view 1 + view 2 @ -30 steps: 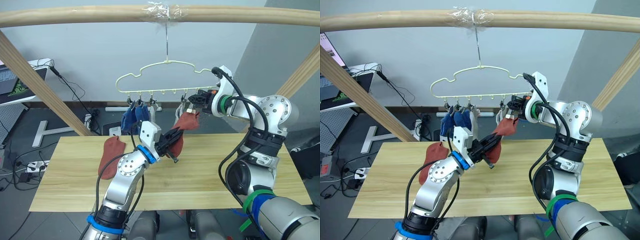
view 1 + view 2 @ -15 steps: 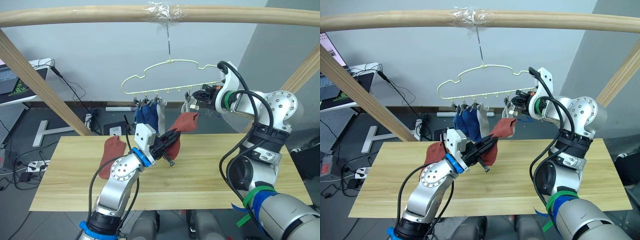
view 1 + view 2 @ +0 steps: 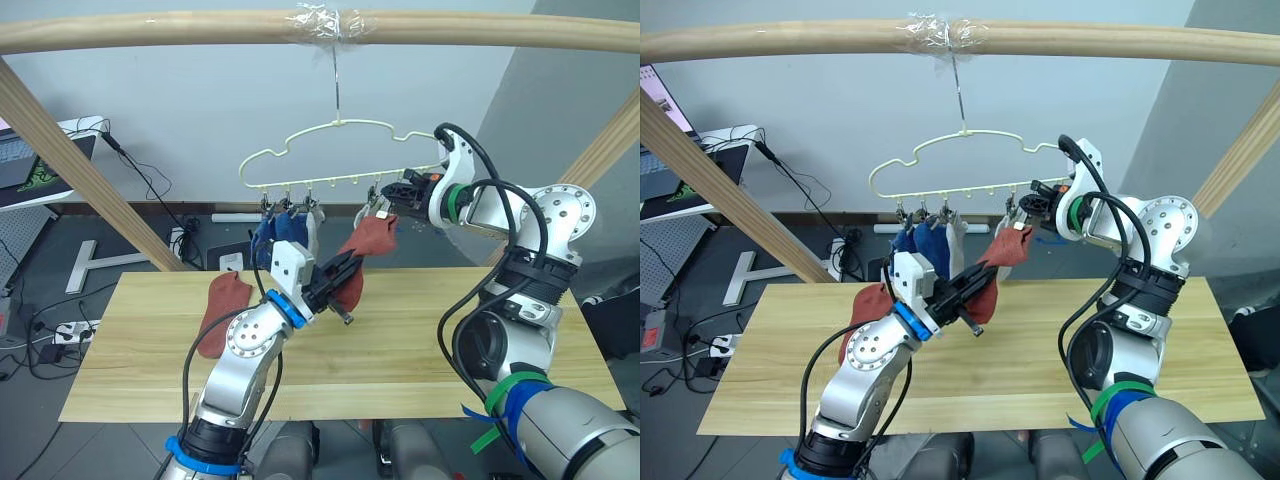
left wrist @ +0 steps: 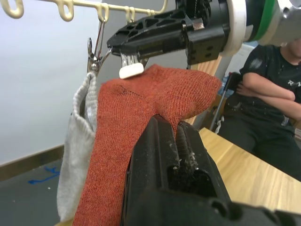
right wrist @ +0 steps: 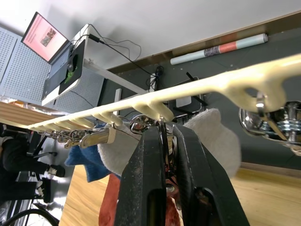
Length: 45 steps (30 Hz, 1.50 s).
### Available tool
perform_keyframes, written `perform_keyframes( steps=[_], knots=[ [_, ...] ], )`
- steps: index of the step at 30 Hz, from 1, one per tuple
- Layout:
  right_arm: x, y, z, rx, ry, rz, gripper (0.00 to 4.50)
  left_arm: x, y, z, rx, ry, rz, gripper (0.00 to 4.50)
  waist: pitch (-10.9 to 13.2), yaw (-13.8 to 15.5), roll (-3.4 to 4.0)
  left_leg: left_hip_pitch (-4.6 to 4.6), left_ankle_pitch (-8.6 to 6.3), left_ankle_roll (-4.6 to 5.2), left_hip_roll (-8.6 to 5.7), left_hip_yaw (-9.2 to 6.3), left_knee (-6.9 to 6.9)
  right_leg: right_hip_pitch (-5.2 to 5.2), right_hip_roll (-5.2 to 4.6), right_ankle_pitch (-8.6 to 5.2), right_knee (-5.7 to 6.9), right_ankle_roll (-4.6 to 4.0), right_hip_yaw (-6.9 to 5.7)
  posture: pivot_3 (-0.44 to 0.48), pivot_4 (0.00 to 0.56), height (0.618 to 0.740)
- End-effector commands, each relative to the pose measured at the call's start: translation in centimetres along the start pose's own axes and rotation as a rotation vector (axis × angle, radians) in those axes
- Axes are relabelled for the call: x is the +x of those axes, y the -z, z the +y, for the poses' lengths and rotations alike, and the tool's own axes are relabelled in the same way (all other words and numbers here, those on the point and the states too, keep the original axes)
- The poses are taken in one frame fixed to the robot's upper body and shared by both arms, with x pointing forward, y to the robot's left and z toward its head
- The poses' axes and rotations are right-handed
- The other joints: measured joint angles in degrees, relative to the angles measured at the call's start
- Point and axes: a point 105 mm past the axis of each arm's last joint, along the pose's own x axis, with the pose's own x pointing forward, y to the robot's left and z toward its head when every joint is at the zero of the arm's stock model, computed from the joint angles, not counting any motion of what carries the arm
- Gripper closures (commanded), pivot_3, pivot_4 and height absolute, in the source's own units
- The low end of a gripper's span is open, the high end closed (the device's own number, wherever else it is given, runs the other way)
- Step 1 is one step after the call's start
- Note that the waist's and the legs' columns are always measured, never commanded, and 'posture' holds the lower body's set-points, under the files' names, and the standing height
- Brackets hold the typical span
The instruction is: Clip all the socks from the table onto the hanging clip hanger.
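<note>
Under the thick wooden frame bar [image 3: 150,30], the long light-yellow plank tabletop [image 3: 430,350] is what I lean over. Most of its wood lies bare, so both arms have open room; the slanted frame posts [image 3: 60,150] stand well out to either side.

The thin pale-yellow wavy wire clip hanger [image 3: 340,150] hangs by its hook from the bar, above the tabletop's far edge. On its row of small dark clips I count blue socks [image 3: 272,228] and light grey fabric [image 4: 77,155] already hanging. I cannot tell exactly how many are pinned, as they bunch together.

One rust-red ankle sock [image 3: 222,310] lies flat near the left of the tabletop, its toe just short of the far edge. It is not yet clipped.

The second rust-red sock [image 4: 141,117] is in the air between my arms. My left fingers [image 4: 175,141] are pressed together on its lower part, pinching the fabric and lifting its cuff to the hanger. My right fingers [image 5: 162,160] are squeezed around a metal clip [image 5: 162,129] just beside the grey sock, with the red cuff directly below.

I judge the job past halfway: this sock needs seating in the clip, then the last red one remains. The hanger swings freely and the neighbouring grey sock crowds the clip, so there is little slack there.
</note>
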Motion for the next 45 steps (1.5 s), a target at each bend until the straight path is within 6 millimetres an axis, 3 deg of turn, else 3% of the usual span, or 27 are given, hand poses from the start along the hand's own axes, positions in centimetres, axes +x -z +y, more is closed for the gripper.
perform_keyframes(
  steps=[1, 6, 10, 17, 19, 22, 28, 33, 39, 43, 45],
  knots=[
    [-0.3, -0.4, 0.7, 0.002, -0.038, -0.015, 4.50, 0.4, -1.0, -0.1, 0.028, 0.004, -0.044, 4.47, 0.0, 0.0, 0.00, 0.00, 0.00, 0.00, 0.00, 0.00, 0.00, 0.00, 0.00, 0.00, 0.00, 0.00, 0.00, -0.011, 0.230, 0.740],
    [-0.3, -0.5, 0.8, 0.009, -0.044, -0.014, 4.50, 0.5, -1.0, -0.1, 0.031, 0.005, -0.047, 4.47, 0.0, 0.0, 0.00, 0.00, 0.00, 0.00, 0.00, 0.01, -0.02, 0.00, 0.00, 0.00, 0.00, 0.00, 0.00, -0.012, 0.228, 0.740],
    [-0.7, -1.0, 1.9, 0.029, -0.135, -0.035, 3.20, 0.7, -1.1, -0.4, 0.025, 0.023, -0.050, 4.50, 0.0, 0.0, 0.00, 0.00, 0.00, 0.00, 0.00, 0.01, 0.00, 0.00, 0.00, 0.00, 0.01, 0.00, 0.01, -0.015, 0.227, 0.740],
    [-1.0, -1.5, 2.0, 0.036, -0.152, -0.042, 0.58, 0.9, -1.0, -0.3, 0.015, 0.035, -0.047, 4.50, 0.0, -0.1, 0.00, 0.00, 0.00, 0.01, 0.01, 0.02, 0.00, 0.00, 0.01, 0.00, 0.02, 0.00, 0.01, -0.021, 0.233, 0.740],
    [-1.7, -2.2, 3.3, 0.030, -0.247, -0.076, 0.03, 1.2, -0.7, -0.8, 0.003, 0.062, -0.035, 4.50, 0.0, -0.1, 0.00, 0.00, 0.00, 0.01, 0.01, 0.03, 0.00, 0.00, 0.01, 0.00, 0.02, 0.00, 0.02, -0.024, 0.234, 0.740],
    [-2.7, -2.8, 3.6, -0.004, -0.281, -0.097, 0.03, 1.8, -0.5, -1.4, -0.025, 0.088, -0.034, 4.50, 0.0, -0.1, 0.00, -0.01, 0.00, 0.01, 0.00, 0.03, 0.00, 0.00, 0.01, 0.00, 0.02, 0.00, 0.01, -0.029, 0.236, 0.740],
    [-4.1, -1.9, 2.3, -0.150, -0.217, -0.082, 0.03, 2.9, -0.2, -1.7, -0.122, 0.104, -0.034, 4.50, 0.0, -0.1, 0.00, -0.04, 0.00, 0.02, 0.00, 0.05, 0.02, 0.02, 0.01, 0.00, -0.01, 0.01, 0.01, -0.043, 0.237, 0.740],
    [-5.4, -0.9, 2.0, -0.283, -0.208, -0.122, 0.00, 2.9, 1.1, -2.0, -0.327, 0.126, 0.012, 3.17, 0.0, -0.4, -0.01, -0.03, 0.00, 0.02, 0.00, 0.06, 0.03, 0.02, 0.02, 0.00, 0.00, 0.01, 0.02, -0.054, 0.240, 0.740],
    [-5.6, -0.8, 1.3, -0.301, -0.180, -0.187, 0.00, 2.4, 2.0, -2.3, -0.340, 0.145, 0.059, 1.30, 0.0, -1.2, -0.01, 0.05, 0.02, 0.04, 0.03, 0.04, 0.04, 0.05, 0.06, 0.00, 0.08, 0.02, 0.01, -0.057, 0.241, 0.740],
    [-5.7, 0.1, 0.5, -0.405, -0.122, -0.233, 0.00, 1.4, 2.3, -1.1, -0.320, 0.109, 0.083, 0.05, 0.0, -1.1, -0.01, 0.06, 0.03, 0.05, 0.02, 0.01, 0.05, 0.09, 0.07, 0.00, 0.05, 0.03, 0.00, -0.052, 0.245, 0.740],
    [-5.6, 1.0, 0.4, -0.459, -0.108, -0.243, 0.00, 0.7, 2.2, -0.6, -0.291, 0.097, 0.095, 0.02, 0.0, -1.2, -0.02, 0.06, 0.03, 0.05, 0.02, 0.00, 0.01, 0.09, 0.07, -0.01, 0.02, 0.04, 0.00, -0.046, 0.244, 0.740]
  ],
)
